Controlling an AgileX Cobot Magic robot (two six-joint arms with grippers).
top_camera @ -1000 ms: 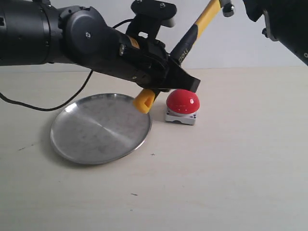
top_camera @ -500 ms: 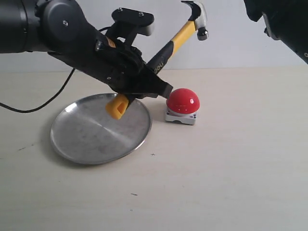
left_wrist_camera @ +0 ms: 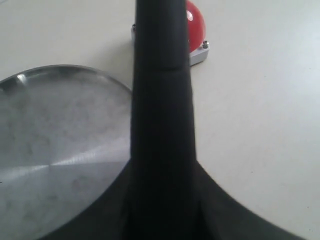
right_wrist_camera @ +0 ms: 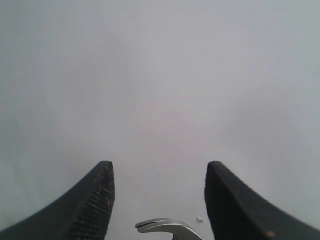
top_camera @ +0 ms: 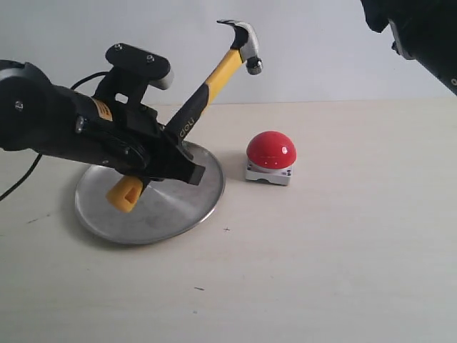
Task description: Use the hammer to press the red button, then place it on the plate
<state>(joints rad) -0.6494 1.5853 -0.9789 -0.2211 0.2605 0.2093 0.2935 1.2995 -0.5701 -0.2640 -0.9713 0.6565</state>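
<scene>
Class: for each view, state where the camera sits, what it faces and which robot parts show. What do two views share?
Exterior: off the arms, facing the table; left end effector grips the hammer by the plate, red button beside; right arm in a corner.
Left wrist: on the left arm, looking along the hammer's handle toward plate and button.
Right wrist: on the right arm, facing a pale blank backdrop; right end effector open.
Shared: exterior and left wrist both show plate and button.
</scene>
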